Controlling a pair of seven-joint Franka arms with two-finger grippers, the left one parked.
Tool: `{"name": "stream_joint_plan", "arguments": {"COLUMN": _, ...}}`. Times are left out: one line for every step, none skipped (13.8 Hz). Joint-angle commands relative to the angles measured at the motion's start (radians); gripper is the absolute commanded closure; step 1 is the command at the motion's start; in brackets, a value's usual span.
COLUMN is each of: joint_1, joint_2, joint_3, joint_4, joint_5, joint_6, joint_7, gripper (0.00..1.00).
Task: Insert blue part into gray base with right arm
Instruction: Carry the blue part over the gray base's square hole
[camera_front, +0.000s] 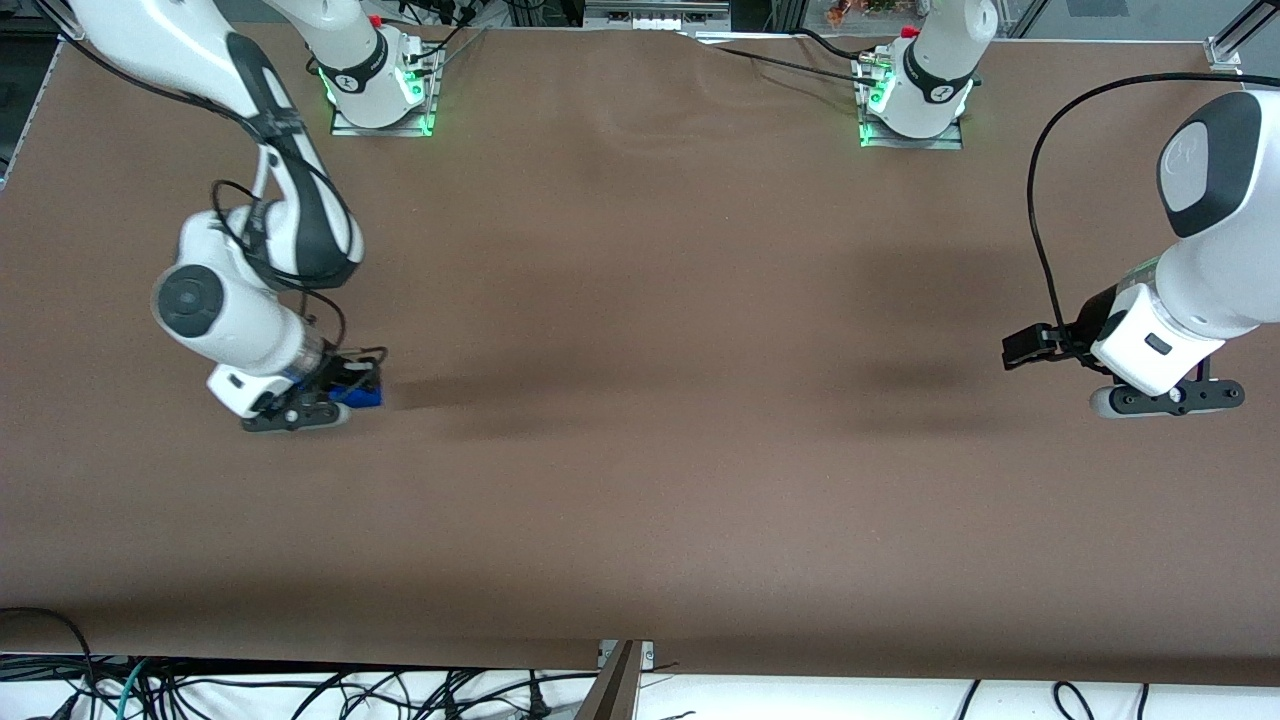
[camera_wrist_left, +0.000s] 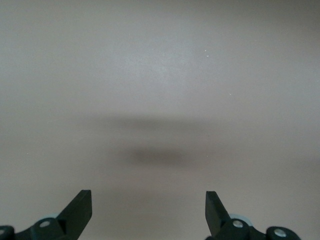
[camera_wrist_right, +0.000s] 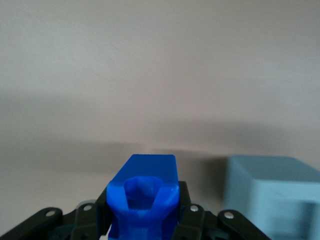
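Note:
My right gripper (camera_front: 345, 392) sits low over the table at the working arm's end and is shut on the blue part (camera_front: 362, 394). In the right wrist view the blue part (camera_wrist_right: 145, 192) is clamped between the two black fingers (camera_wrist_right: 190, 212), its hollow end facing the camera. The gray base (camera_wrist_right: 272, 197) stands on the table close beside the held part, with the edge of its top recess showing. In the front view the gray base is hidden under the arm's wrist.
The brown table (camera_front: 640, 330) spreads wide toward the parked arm's end. The two arm bases (camera_front: 380, 80) stand at the table edge farthest from the front camera. Cables lie below the near edge.

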Motion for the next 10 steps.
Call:
{"name": "stream_joint_plan", "arguments": {"joint_1": 0.000, "joint_2": -0.108, "joint_3": -0.091, "joint_4": -0.057, "joint_5": 0.004, "joint_6": -0.087, "joint_7": -0.172, "gripper": 0.93}}
{"name": "stream_joint_plan", "arguments": {"joint_1": 0.000, "joint_2": -0.134, "joint_3": -0.131, "joint_4": -0.088, "joint_5": 0.004, "joint_6": -0.080, "joint_7": -0.241, "gripper": 0.93}}
{"name": "stream_joint_plan", "arguments": {"joint_1": 0.000, "joint_2": -0.141, "joint_3": -0.169, "joint_4": -0.100, "joint_5": 0.007, "joint_6": -0.069, "joint_7": -0.298, "gripper": 0.93}}
{"name": "stream_joint_plan", "arguments": {"joint_1": 0.000, "joint_2": -0.141, "joint_3": -0.199, "joint_4": -0.108, "joint_5": 0.010, "joint_6": -0.054, "joint_7": -0.339, "gripper": 0.93}}
{"name": "stream_joint_plan", "arguments": {"joint_1": 0.000, "joint_2": -0.141, "joint_3": -0.214, "joint_4": -0.122, "joint_5": 0.010, "joint_6": -0.034, "joint_7": -0.361, "gripper": 0.93}}
{"name": "stream_joint_plan", "arguments": {"joint_1": -0.001, "joint_2": -0.139, "joint_3": -0.228, "joint_4": -0.145, "joint_5": 0.010, "joint_6": -0.002, "joint_7": -0.367, "gripper": 0.93}}
{"name": "stream_joint_plan", "arguments": {"joint_1": -0.001, "joint_2": -0.139, "joint_3": -0.237, "joint_4": -0.175, "joint_5": 0.012, "joint_6": 0.033, "joint_7": -0.374, "gripper": 0.93}}
{"name": "stream_joint_plan", "arguments": {"joint_1": -0.001, "joint_2": -0.135, "joint_3": -0.237, "joint_4": -0.189, "joint_5": 0.021, "joint_6": 0.051, "joint_7": -0.372, "gripper": 0.93}}
{"name": "stream_joint_plan", "arguments": {"joint_1": 0.000, "joint_2": -0.130, "joint_3": -0.237, "joint_4": -0.189, "joint_5": 0.039, "joint_6": 0.049, "joint_7": -0.372, "gripper": 0.93}}
{"name": "stream_joint_plan", "arguments": {"joint_1": 0.000, "joint_2": -0.128, "joint_3": -0.237, "joint_4": -0.189, "joint_5": 0.043, "joint_6": 0.049, "joint_7": -0.372, "gripper": 0.93}}
